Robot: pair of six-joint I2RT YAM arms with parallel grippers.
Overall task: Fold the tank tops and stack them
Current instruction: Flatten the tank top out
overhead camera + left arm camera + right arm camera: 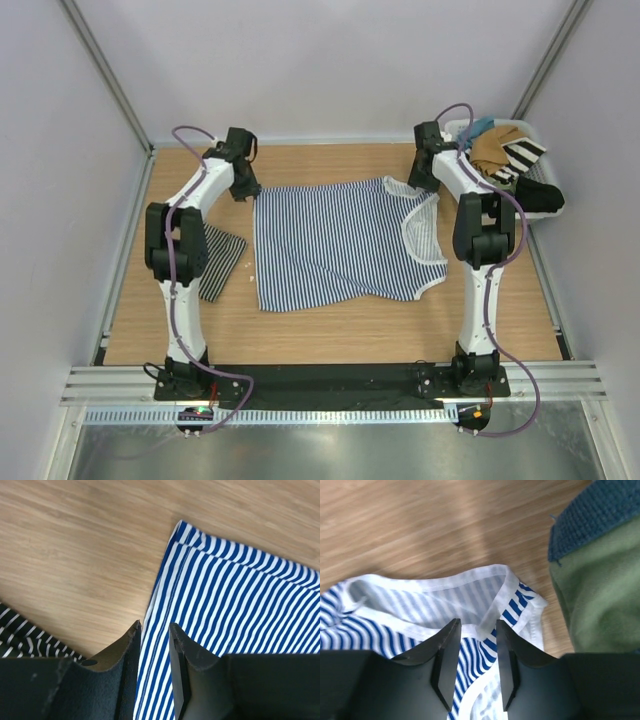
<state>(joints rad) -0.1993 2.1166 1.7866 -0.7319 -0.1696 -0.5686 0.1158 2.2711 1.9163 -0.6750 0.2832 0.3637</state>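
Note:
The blue-and-white tank top [335, 245] lies spread flat in the middle of the table, its white-trimmed neckline to the right. My left gripper [245, 190] is open just above its far left corner; in the left wrist view the jaws [155, 626] straddle the top's edge [235, 590]. My right gripper [420, 180] is open over the far right shoulder strap; the jaws [477, 622] stand either side of the white trim [520, 600]. The fine black-and-white tank top [220, 262] lies crumpled at the left, partly under my left arm, and shows in the left wrist view [20, 635].
A white bin [535, 130] at the back right holds tan [495, 145], bold wide-striped [525, 152] and black [535, 195] clothes. Green cloth [600, 590] and teal knit [595, 515] lie close to the right of my right gripper. Walls enclose the table on three sides.

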